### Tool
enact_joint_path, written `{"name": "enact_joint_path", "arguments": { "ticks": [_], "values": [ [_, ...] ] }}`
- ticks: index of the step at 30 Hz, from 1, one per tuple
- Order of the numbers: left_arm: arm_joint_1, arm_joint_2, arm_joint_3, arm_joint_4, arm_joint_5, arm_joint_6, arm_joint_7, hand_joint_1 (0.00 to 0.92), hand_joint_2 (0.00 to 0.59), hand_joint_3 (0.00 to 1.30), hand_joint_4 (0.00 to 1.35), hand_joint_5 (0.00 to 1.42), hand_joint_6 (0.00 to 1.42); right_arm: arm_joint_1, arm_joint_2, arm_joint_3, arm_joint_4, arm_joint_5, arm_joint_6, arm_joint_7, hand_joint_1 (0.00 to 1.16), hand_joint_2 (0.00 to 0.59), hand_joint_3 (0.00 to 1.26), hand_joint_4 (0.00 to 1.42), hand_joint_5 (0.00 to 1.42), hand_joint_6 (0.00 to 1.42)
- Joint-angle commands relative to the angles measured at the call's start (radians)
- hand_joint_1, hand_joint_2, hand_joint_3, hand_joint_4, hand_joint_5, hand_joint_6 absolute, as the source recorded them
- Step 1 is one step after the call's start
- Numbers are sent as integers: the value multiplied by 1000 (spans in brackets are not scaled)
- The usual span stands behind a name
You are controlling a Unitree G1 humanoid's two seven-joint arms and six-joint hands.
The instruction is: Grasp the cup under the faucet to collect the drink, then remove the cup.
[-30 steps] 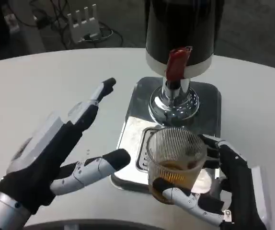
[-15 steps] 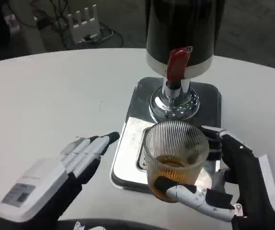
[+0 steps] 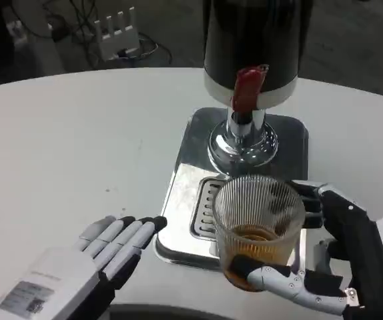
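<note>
Left hand (image 3: 101, 257): held flat above the white desk (image 3: 78, 140), to the left of the dispenser's steel base (image 3: 185, 200), fingers extended side by side and holding nothing; their dark tips lie just short of the base's front-left corner. Risk: a downward nudge from this hand could jog the base, though it seems to be idle. Steel base: carries the chrome pedestal (image 3: 242, 141) and the dark drink tank (image 3: 255, 40), with the red faucet lever (image 3: 246, 88) at the tank's front. Risk: residual drips from the faucet would land on the drip grille (image 3: 208, 207) once nothing sits beneath. Cup (image 3: 258, 230): clear, ribbed, amber drink in its lower part only, placed at the front-right edge of the base, forward of the faucet rather than under it; whether its bottom touches the base cannot be told. Risk: a smooth ribbed wall may slip in the grasp, and any tilt or sudden pull would slosh the drink toward the rim. Right hand (image 3: 341, 267): to the right of the base, wrapped around the cup, one finger across the lower front wall and others behind. Risk: a low grasp leaves the top free to tip.
</note>
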Motion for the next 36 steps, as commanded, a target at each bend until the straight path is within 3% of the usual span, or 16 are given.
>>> {"name": "enact_joint_path", "arguments": {
  "ticks": [1, 11, 17, 36],
  "values": [
    [11, 5, 4, -33, 22, 23, -1, 0, 80, 0, 0, 0, 0, 9, -1, -9, -52, 8, 6, 21, 924, 72, 859, 965, 1227, 1424],
    [-17, 20, -13, -72, -5, 90, -57, 0, 89, 0, 0, 0, 0, -19, 3, -19, -60, -8, 27, 46, 926, 77, 863, 973, 1228, 1416],
    [-48, 37, -14, -54, -62, 86, -78, 0, 104, 0, 0, 0, 0, -33, 5, -26, -64, -10, 33, 53, 924, 76, 863, 973, 1228, 1416],
    [-52, 55, -7, -54, -73, 90, -89, 0, 106, 0, 0, 0, 0, -24, 9, -39, -72, -4, 28, 56, 912, 72, 872, 977, 1216, 1398]
  ]
}}
